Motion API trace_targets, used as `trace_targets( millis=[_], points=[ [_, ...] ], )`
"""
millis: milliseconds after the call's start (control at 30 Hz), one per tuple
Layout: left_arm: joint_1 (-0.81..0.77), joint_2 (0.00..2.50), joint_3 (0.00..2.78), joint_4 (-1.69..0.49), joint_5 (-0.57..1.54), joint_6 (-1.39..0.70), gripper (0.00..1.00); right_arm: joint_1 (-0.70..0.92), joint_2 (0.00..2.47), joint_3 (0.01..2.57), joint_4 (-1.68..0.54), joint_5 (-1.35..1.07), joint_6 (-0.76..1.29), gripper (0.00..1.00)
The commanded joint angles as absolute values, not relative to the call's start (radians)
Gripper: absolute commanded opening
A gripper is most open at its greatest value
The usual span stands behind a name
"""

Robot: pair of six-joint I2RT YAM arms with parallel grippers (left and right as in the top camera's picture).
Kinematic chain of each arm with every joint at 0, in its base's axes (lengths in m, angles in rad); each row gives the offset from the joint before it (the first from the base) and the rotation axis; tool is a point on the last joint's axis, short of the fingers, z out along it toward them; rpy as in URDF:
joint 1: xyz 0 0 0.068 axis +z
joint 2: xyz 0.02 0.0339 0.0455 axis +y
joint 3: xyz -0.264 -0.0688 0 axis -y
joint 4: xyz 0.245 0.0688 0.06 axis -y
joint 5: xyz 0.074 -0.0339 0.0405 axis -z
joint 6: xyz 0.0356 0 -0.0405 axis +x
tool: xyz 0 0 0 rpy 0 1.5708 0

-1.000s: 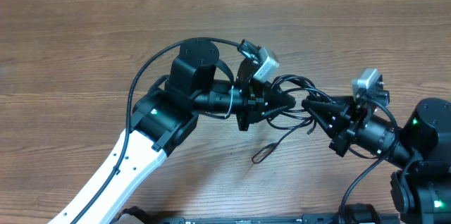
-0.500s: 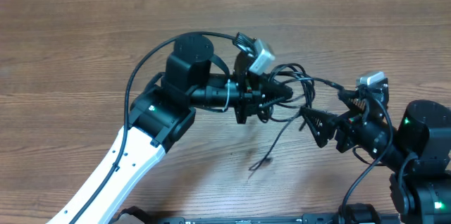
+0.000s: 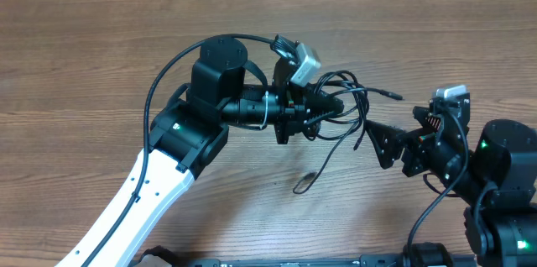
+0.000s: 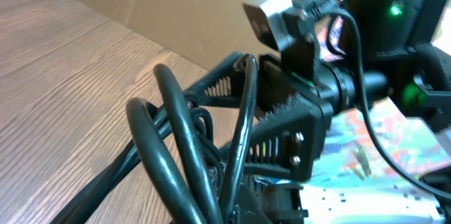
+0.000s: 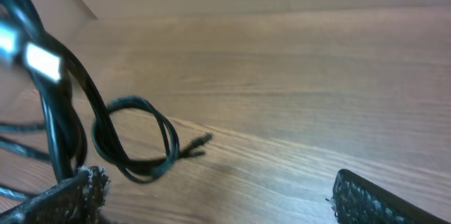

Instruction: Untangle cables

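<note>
Overhead view is showing the wooden surface (image 3: pixel 84 49) carrying both arms, the left arm (image 3: pixel 193 124) reaching in from the near left and the right arm (image 3: pixel 495 154) sitting at the near right edge.

The left tool (image 3: pixel 338 106) is pressed together and pinching the cables (image 3: pixel 351 91), holding the tangled bundle lifted off the surface near its centre. The right tool (image 3: pixel 377 143) is standing spread wide and is gripping nothing; the right wrist view is showing its two pads (image 5: pixel 70 196) far apart with bare wood between them.

Governing relation: the bundle is lying to the left of the right tool, with one of its tips right at the nearest strands. The two tools are pointing at each other along one line running left to right.

Free strands are running along that same line. One plug end (image 3: pixel 394 95) is pointing toward the right side, passing just beyond the far side of the right tool. Another strand is dropping toward the near edge and ending in a small loop (image 3: pixel 306 183) hanging in the air.

Judgement: the right tool is the free one and the nearer to the free plug end, so a fresh grip there appears to be the step pending.
</note>
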State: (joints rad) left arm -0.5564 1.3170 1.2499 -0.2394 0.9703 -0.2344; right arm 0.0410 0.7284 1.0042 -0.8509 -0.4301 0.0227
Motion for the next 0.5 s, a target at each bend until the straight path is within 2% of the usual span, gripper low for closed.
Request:
trace_targets(
  millis=[0, 267, 467],
  points=[
    [-0.554, 1.318, 1.255, -0.231, 1.026, -0.156, 0.04, 0.044, 0.722, 1.034, -0.804, -0.544, 0.049, 0.96],
    [-0.554, 1.318, 1.255, -0.230, 1.075, -0.115, 0.04, 0.044, 0.722, 1.034, -0.740, -0.729, -0.007, 0.73],
    [-0.560, 1.318, 1.255, -0.229, 1.079, -0.114, 0.04, 0.044, 0.722, 1.034, -0.726, -0.807, -0.058, 0.70]
  ],
)
